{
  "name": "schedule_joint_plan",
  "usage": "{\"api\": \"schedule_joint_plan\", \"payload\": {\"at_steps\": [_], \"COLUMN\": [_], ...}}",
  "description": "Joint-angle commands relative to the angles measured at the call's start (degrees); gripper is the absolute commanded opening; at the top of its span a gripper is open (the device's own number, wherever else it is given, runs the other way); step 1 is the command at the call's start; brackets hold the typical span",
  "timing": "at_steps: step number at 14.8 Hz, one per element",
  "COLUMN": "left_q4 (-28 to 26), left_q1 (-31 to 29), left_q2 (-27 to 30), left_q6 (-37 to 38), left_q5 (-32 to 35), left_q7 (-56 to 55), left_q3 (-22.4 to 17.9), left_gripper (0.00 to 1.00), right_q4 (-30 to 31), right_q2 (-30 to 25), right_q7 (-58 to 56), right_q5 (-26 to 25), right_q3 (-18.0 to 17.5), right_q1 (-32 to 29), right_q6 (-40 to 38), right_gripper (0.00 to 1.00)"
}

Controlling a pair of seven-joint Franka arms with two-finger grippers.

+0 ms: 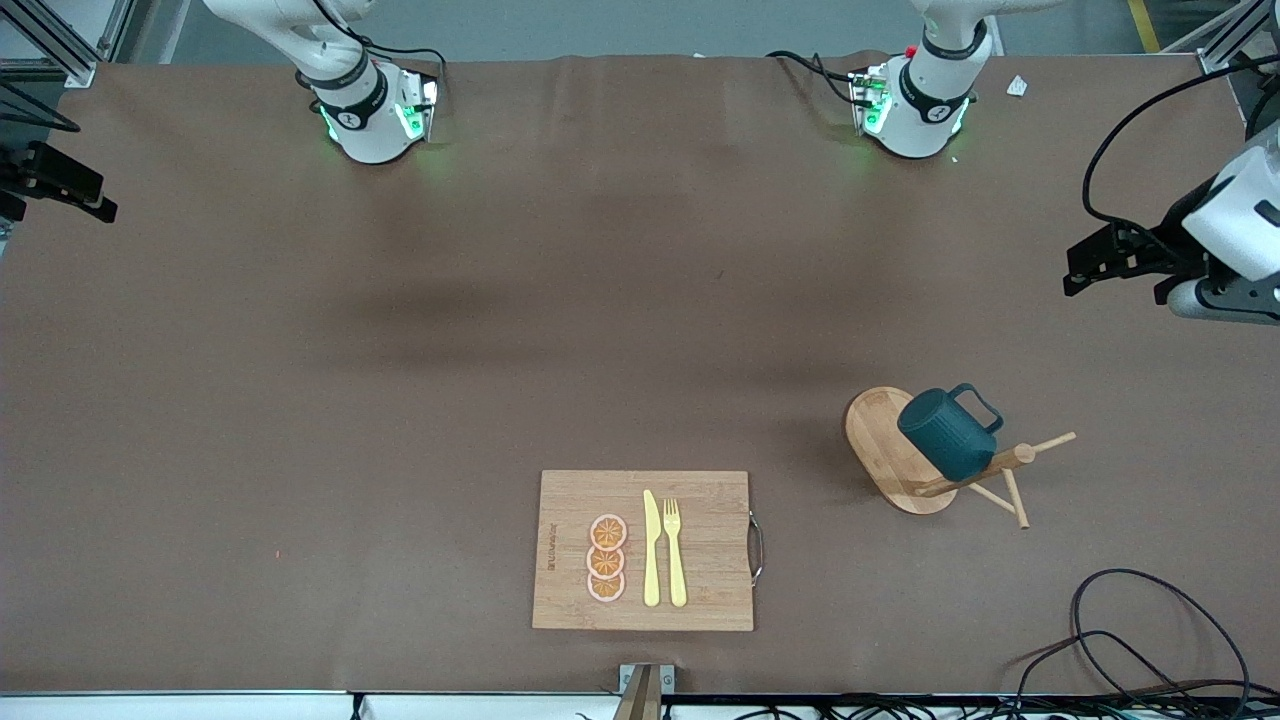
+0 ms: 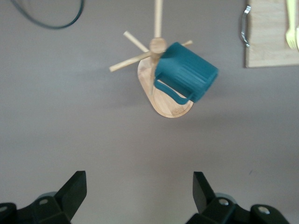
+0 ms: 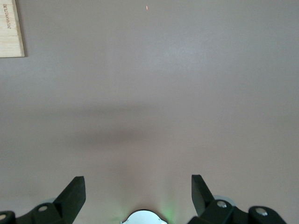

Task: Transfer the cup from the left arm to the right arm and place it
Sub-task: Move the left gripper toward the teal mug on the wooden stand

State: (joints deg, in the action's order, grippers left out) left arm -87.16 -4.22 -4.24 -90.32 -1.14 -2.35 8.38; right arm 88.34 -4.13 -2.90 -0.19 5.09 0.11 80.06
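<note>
The dark teal cup (image 1: 948, 432) hangs tilted on a peg of a wooden mug rack (image 1: 880, 440), toward the left arm's end of the table. In the left wrist view the cup (image 2: 187, 70) and the rack (image 2: 168, 105) lie well ahead of my left gripper (image 2: 140, 184), which is open with nothing between its fingers. That gripper (image 1: 1085, 265) hangs in the air over the table on the left arm's end, apart from the cup. My right gripper (image 3: 138, 186) is open and empty over bare brown table, above its own arm's base.
A wooden cutting board (image 1: 700, 590) lies near the front edge. It carries three orange slices (image 1: 607, 558), a yellow knife (image 1: 651, 548) and a yellow fork (image 1: 675, 550). Black cables (image 1: 1150, 640) loop at the front corner on the left arm's end.
</note>
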Motion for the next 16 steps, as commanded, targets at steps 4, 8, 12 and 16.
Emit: {"api": "schedule_joint_plan", "payload": {"at_steps": [4, 8, 12, 16], "left_q4": [1.03, 1.11, 5.51, 5.33], "left_q1": [-2.11, -1.06, -0.97, 0.26], "left_q2": [-3.13, -6.64, -14.03, -16.76], "left_q6": [0.94, 0.15, -2.48, -9.42], "left_q5": [-1.49, -6.39, -9.32, -11.34], "left_q7": [-19.94, -35.49, -44.29, -51.24], "left_q3": [-0.12, 0.14, 0.32, 0.67], "left_gripper": [1.0, 1.0, 1.0, 1.0], "right_q4": [1.31, -0.19, -0.45, -0.45], "right_q2": [-1.58, -1.05, -0.97, -0.7], "right_q7": [0.09, 0.44, 0.27, 0.09], "right_q5": [-0.42, -0.25, -0.25, -0.25], "right_q3": [-0.26, -0.17, -0.17, -0.17], "right_q1": [-0.2, -0.38, -0.29, -0.29], "right_q6": [0.45, 0.19, 0.1, 0.45], "right_gripper": [1.0, 1.0, 1.0, 1.0]}}
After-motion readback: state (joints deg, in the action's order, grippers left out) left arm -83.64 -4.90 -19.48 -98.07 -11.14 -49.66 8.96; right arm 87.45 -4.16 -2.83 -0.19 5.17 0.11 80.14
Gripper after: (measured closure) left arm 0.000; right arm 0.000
